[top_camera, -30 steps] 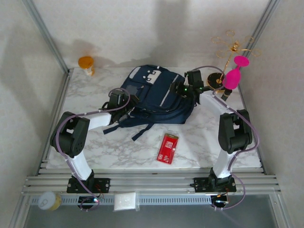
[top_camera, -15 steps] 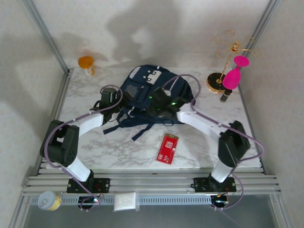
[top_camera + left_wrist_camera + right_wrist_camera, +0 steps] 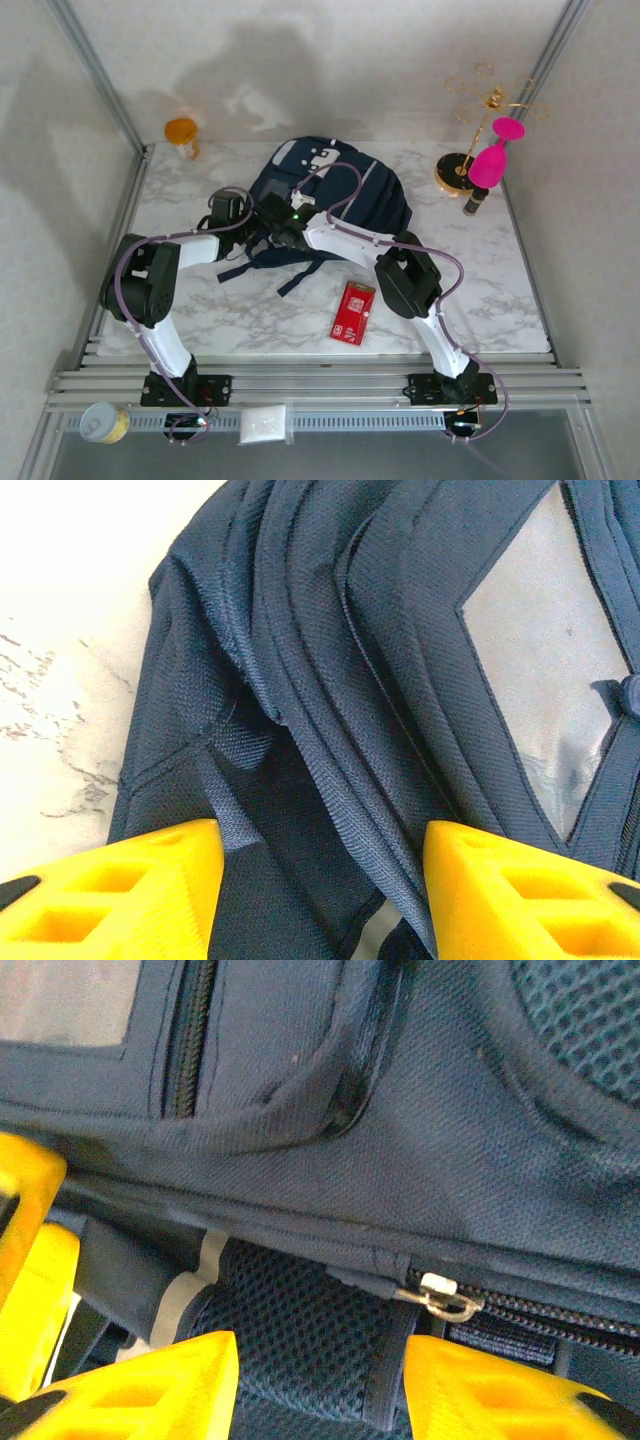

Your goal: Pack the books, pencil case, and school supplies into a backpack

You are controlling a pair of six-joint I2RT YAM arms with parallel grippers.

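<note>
The navy backpack (image 3: 345,190) lies flat at the middle back of the table, straps trailing toward me. My left gripper (image 3: 245,217) is at its left edge, open; in the left wrist view (image 3: 318,885) folds of navy fabric (image 3: 330,730) run between the yellow fingers. My right gripper (image 3: 271,228) reaches across to the same corner and stands open (image 3: 320,1385) astride a mesh strap (image 3: 300,1310), with a metal zip pull (image 3: 445,1300) just above its right finger. The school supplies, a red packet (image 3: 352,312), lie on the marble in front. The books and pencil case are out of view.
An orange cup (image 3: 181,132) stands at the back left corner. A gold stand (image 3: 462,165) with a pink piece (image 3: 490,160) and a small dark bottle (image 3: 470,203) occupy the back right. The marble table (image 3: 220,310) ends in metal rails near the arm bases.
My right arm has swung from the backpack's right side across to its left corner, and its jaws have narrowed. The left gripper has stayed at the left edge.
</note>
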